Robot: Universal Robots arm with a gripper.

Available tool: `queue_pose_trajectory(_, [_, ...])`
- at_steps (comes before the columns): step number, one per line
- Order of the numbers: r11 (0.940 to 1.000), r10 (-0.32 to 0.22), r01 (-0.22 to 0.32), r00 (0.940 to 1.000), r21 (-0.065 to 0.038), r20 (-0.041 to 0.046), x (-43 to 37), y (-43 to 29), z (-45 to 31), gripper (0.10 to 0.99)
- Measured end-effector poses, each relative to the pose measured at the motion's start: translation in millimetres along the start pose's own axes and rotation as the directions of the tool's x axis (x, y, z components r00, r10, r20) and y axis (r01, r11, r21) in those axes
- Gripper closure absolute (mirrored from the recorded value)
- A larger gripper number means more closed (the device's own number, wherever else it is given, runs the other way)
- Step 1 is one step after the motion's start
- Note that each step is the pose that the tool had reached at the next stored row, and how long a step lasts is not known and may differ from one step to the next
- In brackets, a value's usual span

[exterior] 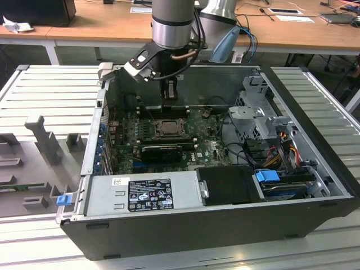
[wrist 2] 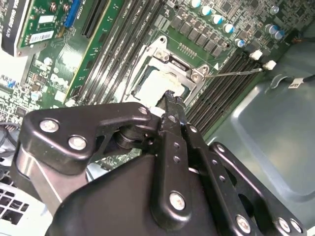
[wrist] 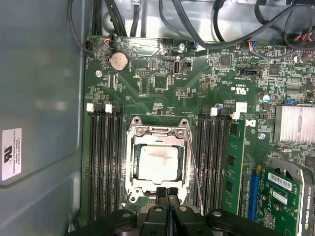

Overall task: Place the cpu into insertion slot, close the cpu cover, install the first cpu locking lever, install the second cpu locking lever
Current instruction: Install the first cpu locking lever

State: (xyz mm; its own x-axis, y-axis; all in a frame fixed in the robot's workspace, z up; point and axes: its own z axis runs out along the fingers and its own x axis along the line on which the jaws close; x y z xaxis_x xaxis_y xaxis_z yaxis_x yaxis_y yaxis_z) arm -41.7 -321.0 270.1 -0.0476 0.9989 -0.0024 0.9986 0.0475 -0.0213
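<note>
The cpu [wrist: 157,161], a pale silver square, lies in the insertion slot [exterior: 167,127] on the green motherboard. The cpu cover [wrist: 132,157], a silver frame, lies flat around it, with the chip showing through its window. A thin wire locking lever [wrist: 194,172] runs along one side of the socket and angles away from it; in the second wrist view this lever [wrist 2: 236,72] sticks out over the memory slots. My gripper [wrist: 167,192] is shut with nothing between its fingers. It hovers at the socket's edge [wrist 2: 170,98], just above it in the exterior view [exterior: 170,95].
Black memory slots [wrist: 106,162] flank the socket on both sides. A grey power supply box [exterior: 143,194] lies along the case front, and a black graphics card [exterior: 161,151] sits in front of the socket. A drive cage [exterior: 261,112] and cables fill the exterior view's right. The case wall [wrist: 39,98] is close.
</note>
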Motion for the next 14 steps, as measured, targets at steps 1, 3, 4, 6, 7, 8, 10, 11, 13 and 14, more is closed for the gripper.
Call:
queue_pose_trajectory(1, [0.9999, -0.014, 0.014, 0.9999, -0.001, 0.0006, 0.0, 0.1, -0.1, 0.980])
queue_pose_trajectory(3, [0.9992, -0.040, 0.040, 0.9992, -0.002, 0.0013, -0.1, 0.0, -0.1, 0.980])
queue_pose_trajectory(4, [0.9986, -0.053, 0.053, 0.9986, -0.003, 0.0016, -0.1, 0.0, -0.2, 0.980])
queue_pose_trajectory(6, [0.9964, -0.084, 0.084, 0.9964, -0.003, 0.0024, -0.1, 0.0, -0.2, 0.980])
queue_pose_trajectory(7, [0.9955, -0.095, 0.095, 0.9955, -0.003, 0.0025, -0.1, 0.0, -0.1, 0.980])
queue_pose_trajectory(8, [0.9942, -0.107, 0.107, 0.9942, -0.003, 0.0028, -0.1, 0.0, -0.1, 0.980])
queue_pose_trajectory(10, [0.9911, -0.133, 0.133, 0.9911, -0.003, 0.0034, -0.1, 0.0, -0.1, 0.980])
queue_pose_trajectory(11, [0.9903, -0.139, 0.139, 0.9903, -0.003, 0.0035, 0.0, -0.1, -0.1, 0.980])
queue_pose_trajectory(13, [0.9883, -0.152, 0.152, 0.9883, -0.003, 0.0037, -0.1, -0.1, -0.1, 0.980])
queue_pose_trajectory(14, [0.9876, -0.157, 0.157, 0.9876, -0.003, 0.0039, 0.0, -0.1, -0.1, 0.980])
